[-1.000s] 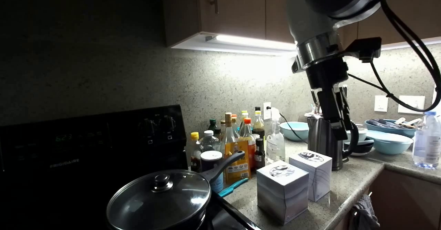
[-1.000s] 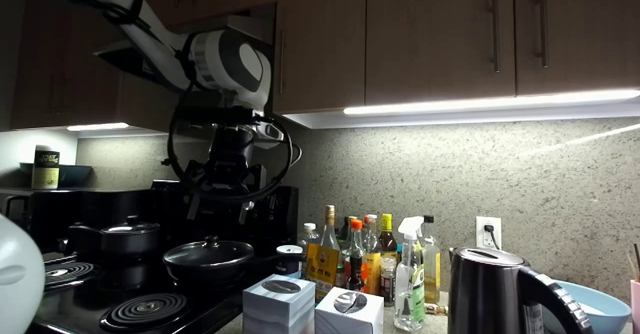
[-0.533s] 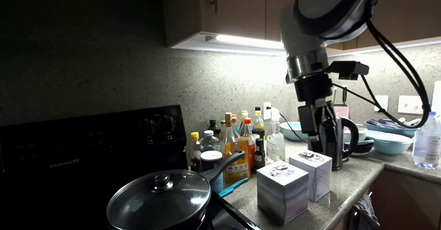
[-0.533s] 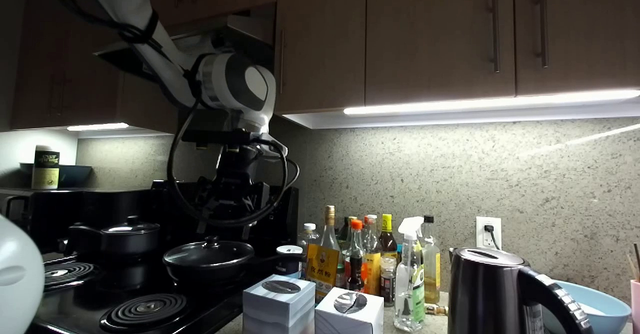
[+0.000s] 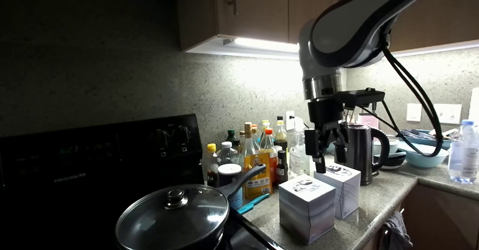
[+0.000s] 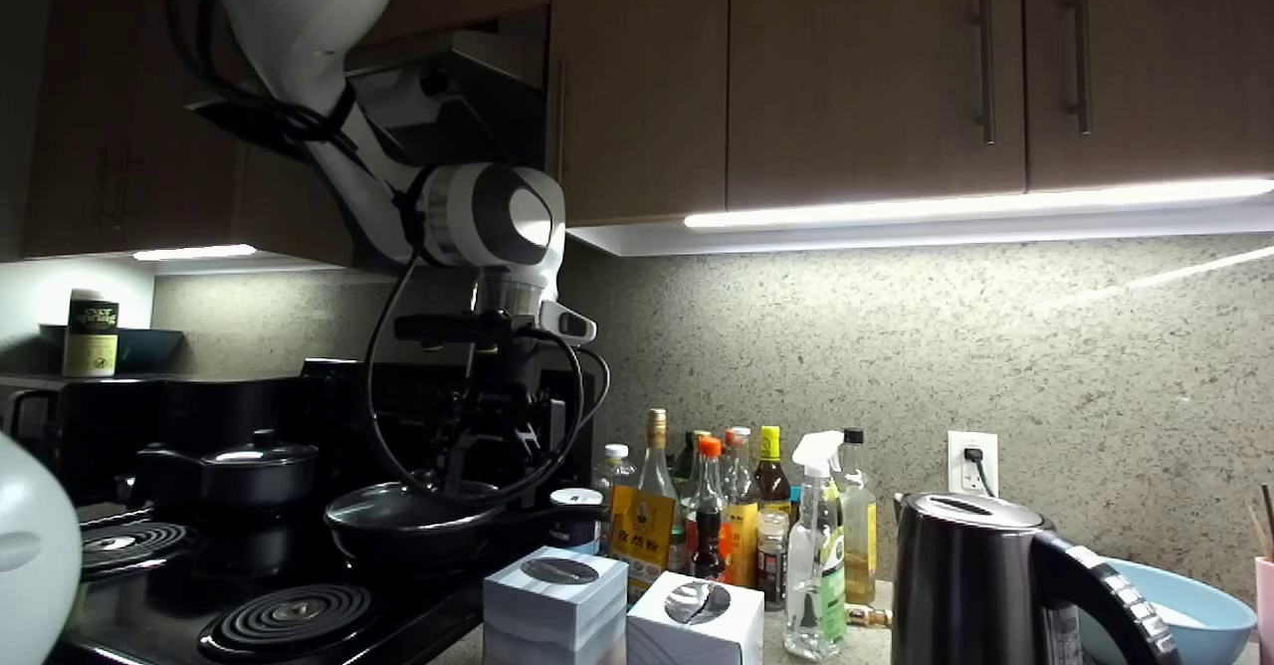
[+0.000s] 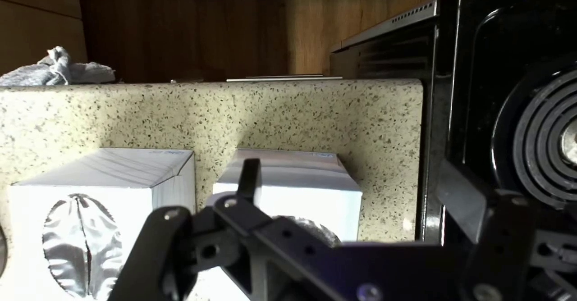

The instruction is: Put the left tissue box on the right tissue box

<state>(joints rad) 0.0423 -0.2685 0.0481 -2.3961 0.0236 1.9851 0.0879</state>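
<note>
The left tissue box [image 5: 295,209], a whitish-grey cube, stands upright on the counter beside the stove; it also shows in an exterior view [image 6: 537,625] and in the wrist view [image 7: 288,170]. The right tissue box [image 5: 348,194], its twin, stands close beside it, farther from the stove [image 6: 687,645] [image 7: 85,242]. My gripper [image 5: 331,165] is open and empty, pointing down above the boxes. In the wrist view the gripper [image 7: 349,177] has one finger across the left tissue box and the other over the stove edge. Its arms hide part of that box's top.
A pan with a glass lid [image 5: 176,212] sits on the stove, its handle toward the bottles [image 5: 258,167]. A dark kettle [image 6: 970,585] and a spray bottle [image 6: 816,565] stand near the boxes. The counter [image 7: 270,111] ends at a front edge, with a towel [image 7: 58,73] hanging there.
My arm has come down and shifted toward the stove side in an exterior view. The gripper has turned from tilted to nearly vertical. Both tissue boxes have stayed in place.
</note>
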